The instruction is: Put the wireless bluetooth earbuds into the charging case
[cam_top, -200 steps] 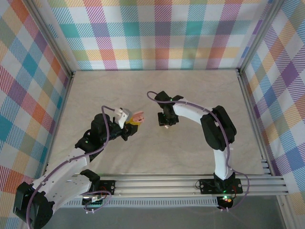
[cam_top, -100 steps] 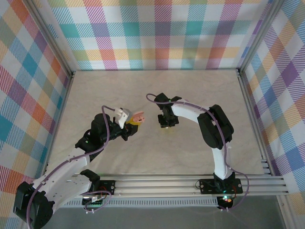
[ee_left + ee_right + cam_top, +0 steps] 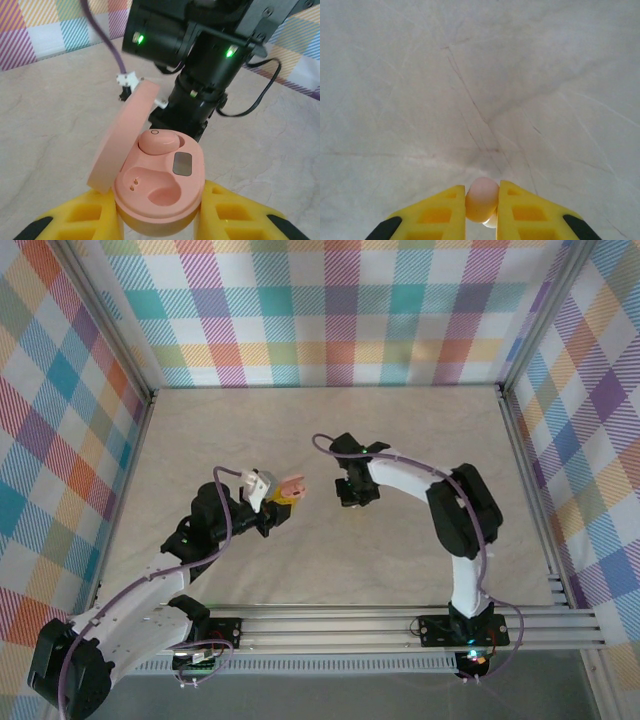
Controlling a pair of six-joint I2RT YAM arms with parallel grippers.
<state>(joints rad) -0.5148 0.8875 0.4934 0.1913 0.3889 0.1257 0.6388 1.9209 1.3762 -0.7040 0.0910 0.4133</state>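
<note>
Case held, loose earbud pinched
Our left gripper (image 3: 157,220) clamps the open charging case (image 3: 192,192), one socket (image 3: 162,194) free; our right gripper (image 3: 482,210) pinches a pink earbud (image 3: 482,197) near the table (image 3: 470,75). We should lift gently and align it with that socket.

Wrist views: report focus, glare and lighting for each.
Left wrist view: pink charging case sharp, evenly lit; green lights on the right arm bloom slightly. Right wrist view: pale pink earbud between yellow fingers crisp; marble-patterned table diffusely lit, no glare.
</note>
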